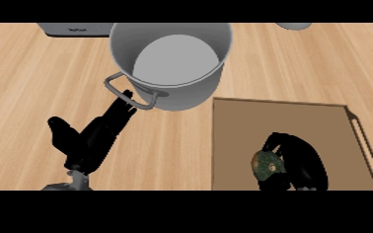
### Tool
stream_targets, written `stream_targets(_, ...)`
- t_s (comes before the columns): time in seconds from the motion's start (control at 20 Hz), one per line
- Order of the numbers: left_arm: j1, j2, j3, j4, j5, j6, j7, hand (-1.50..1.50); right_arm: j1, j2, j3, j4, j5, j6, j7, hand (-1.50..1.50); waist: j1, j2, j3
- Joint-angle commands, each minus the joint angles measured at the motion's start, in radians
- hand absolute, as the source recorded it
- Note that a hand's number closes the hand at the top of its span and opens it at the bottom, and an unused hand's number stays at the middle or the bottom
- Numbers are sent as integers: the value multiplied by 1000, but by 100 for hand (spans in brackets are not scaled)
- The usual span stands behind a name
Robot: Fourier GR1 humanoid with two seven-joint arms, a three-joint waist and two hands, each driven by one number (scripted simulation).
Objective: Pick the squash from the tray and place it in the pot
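A green mottled squash [267, 164] lies on the tan tray [284, 123] at the lower right. My right hand [302, 163] curls round it from the right, fingers arching over its top. The tall grey metal pot [172, 64] stands upright at the top centre, left of the tray's far corner; its inside shows nothing. My left hand [94, 135] stays open at the lower left, fingers straight, their tips next to the pot's front handle [125, 91].
A grey appliance [76, 29] sits at the back left edge. Part of a pale round object [293, 25] shows at the back right. Bare wooden counter [44, 79] lies left of the pot and between the pot and tray.
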Motion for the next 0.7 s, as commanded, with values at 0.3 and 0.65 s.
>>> stream_targets(0.3, 4, -23, -15, 42, -20, -13, -30, 0, -89, 241, 437, 74, 245, -200, 559, 150, 9, 1, 2)
stream_targets(0.65, 25, 3, 16, 36, -15, -25, -41, 0, -173, 243, 423, -10, 472, -107, 693, 150, -6, -6, 0)
